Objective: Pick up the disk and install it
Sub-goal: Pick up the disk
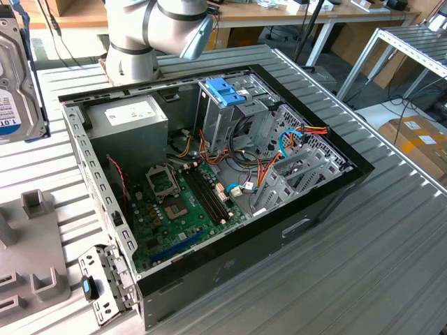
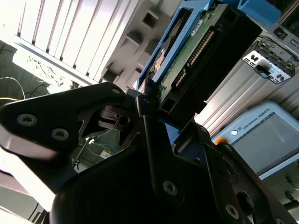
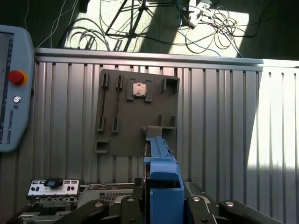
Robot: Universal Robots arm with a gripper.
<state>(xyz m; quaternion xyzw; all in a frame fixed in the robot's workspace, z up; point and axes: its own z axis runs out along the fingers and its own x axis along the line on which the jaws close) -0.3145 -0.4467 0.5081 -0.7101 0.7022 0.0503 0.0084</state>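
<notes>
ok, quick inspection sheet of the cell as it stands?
Surface: ribbed metal table carrying the open computer case.
Job's things: disk held above the table; blue bracket sits inside the case.
Clutter: grey holder plate, small metal panel, handheld controller.
Grippers: gripper shut on the disk.
Cables: coloured wires inside the case; loose cables on the floor.
Surroundings: cardboard boxes beside the table.

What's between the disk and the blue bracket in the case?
In the exterior view, the power supply lies between the disk and the blue bracket.
</notes>
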